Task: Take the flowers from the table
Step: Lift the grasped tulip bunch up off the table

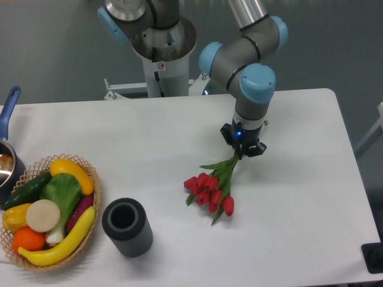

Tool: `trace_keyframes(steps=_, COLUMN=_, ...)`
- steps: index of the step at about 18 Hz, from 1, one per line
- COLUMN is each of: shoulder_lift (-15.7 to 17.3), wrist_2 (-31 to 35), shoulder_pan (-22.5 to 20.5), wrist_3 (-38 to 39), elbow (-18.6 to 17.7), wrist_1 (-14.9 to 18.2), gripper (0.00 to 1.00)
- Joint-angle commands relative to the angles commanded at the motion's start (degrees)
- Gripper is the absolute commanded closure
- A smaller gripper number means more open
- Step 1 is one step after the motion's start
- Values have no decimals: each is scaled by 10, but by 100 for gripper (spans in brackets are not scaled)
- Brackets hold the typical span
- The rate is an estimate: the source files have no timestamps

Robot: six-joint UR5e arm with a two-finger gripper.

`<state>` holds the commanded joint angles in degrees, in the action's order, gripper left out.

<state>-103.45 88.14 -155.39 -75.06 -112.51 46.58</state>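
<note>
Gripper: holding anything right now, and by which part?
The gripper looks shut on the flowers, its fingers pinching the upper end of the green stems. The red buds hang toward the table, away from the fingers.

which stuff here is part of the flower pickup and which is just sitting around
Part of the job: flowers, end effector closed on their stems, table.
Just lying about: basket of fruit and vegetables, dark ribbed cylinder, pot.

Bright, even light from overhead leaves soft, faint shadows on the white table (149, 137) (no harsh glare). Focus is slightly soft throughout.
</note>
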Motion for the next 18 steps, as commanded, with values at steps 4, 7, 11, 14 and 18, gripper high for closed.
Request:
trace_keyframes(steps=4, shoulder_lift=11, wrist_2=74, shoulder_pan=-2, wrist_3=-6, elbow=32, wrist_1=14, gripper=100)
trace_keyframes(steps=7, shoulder_lift=15, wrist_2=69, shoulder_pan=-14, wrist_3=-3, elbow=46, wrist_1=16, gripper=100)
trace_keyframes(steps=11, shoulder_lift=15, wrist_2=23, shoulder_pan=-28, wrist_3=2, elbow=87, wrist_1=62, gripper=100)
trace_keyframes(steps=14, shoulder_lift=15, wrist_2=9, shoulder_pan=-39, wrist_3=2, elbow=141, wrist_1=131, gripper=100)
trace_keyframes(steps=18, shoulder_lift=14, wrist_2=-6, shoulder_pan=-48, wrist_3=2, elbow=190, wrist_1=189, gripper=100)
